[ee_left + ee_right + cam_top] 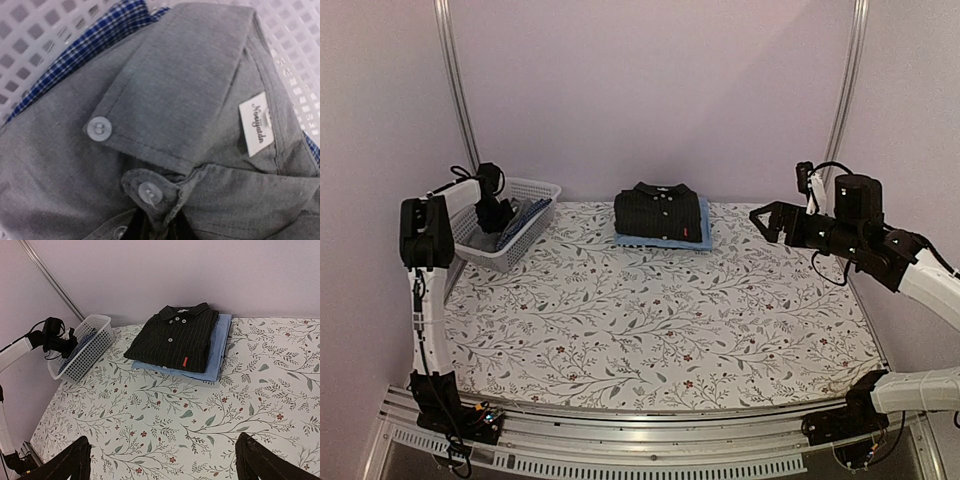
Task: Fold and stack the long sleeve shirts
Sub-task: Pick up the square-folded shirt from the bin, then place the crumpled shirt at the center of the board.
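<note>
In the far-left corner's white plastic lattice basket (pixel 542 192) the left gripper (pixel 492 215) pinches the mid-grey button-up shirt (pixel 175 100), the right gripper (pixel 767 222) hangs spread, and the black pinstriped shirt (pixel 658 212) tops the light blue shirt (pixel 705 238) by the far edge.

plain pale lilac walls (pixel 650 90) on three sides, evenly lit. slim metal poles (pixel 455 90) at both back corners. counter (pixel 660 320) covered in white cloth with grey vines and small red flowers. aluminium rail (pixel 640 440) along its near edge.
</note>
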Tool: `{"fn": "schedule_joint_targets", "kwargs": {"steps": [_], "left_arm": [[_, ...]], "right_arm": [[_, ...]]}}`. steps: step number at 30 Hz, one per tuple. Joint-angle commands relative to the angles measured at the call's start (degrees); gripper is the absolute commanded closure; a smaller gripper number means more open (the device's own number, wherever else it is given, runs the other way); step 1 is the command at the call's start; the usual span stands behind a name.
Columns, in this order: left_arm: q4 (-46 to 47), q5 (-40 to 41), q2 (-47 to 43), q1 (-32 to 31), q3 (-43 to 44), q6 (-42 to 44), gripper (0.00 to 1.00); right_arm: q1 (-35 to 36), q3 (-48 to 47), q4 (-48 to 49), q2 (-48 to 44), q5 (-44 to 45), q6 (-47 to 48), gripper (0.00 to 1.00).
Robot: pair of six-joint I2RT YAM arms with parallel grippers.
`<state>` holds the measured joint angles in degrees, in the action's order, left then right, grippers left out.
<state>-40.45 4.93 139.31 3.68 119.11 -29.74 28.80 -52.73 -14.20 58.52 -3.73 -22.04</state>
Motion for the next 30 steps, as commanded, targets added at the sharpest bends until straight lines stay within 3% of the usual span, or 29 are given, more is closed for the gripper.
{"fn": "schedule_joint_targets", "kwargs": {"steps": [1,17,25,30], "left_arm": [[-0.77,0.64,-4.67,0.6,1.82,1.27,1.0],[3.13,-4.14,-22.05,-3.49,6.94,9.1,1.0],[8.87,-6.59,-32.41,-18.66,6.76,15.22,1.0],[13.33,-12.25,-36.72,-29.78,6.41,15.57,1.0]], "right_arm": [[-0.25,0.89,-0.56,-0.48,-1.12,-0.63,0.01],[-0.27,0.44,1.81,2.36,-2.81,-0.98,0.01],[-0.3,-0.87,1.89,3.7,-0.71,-0.73,0.01],[-0.27,-0.88,1.81,3.5,1.36,-0.68,0.01]]}}
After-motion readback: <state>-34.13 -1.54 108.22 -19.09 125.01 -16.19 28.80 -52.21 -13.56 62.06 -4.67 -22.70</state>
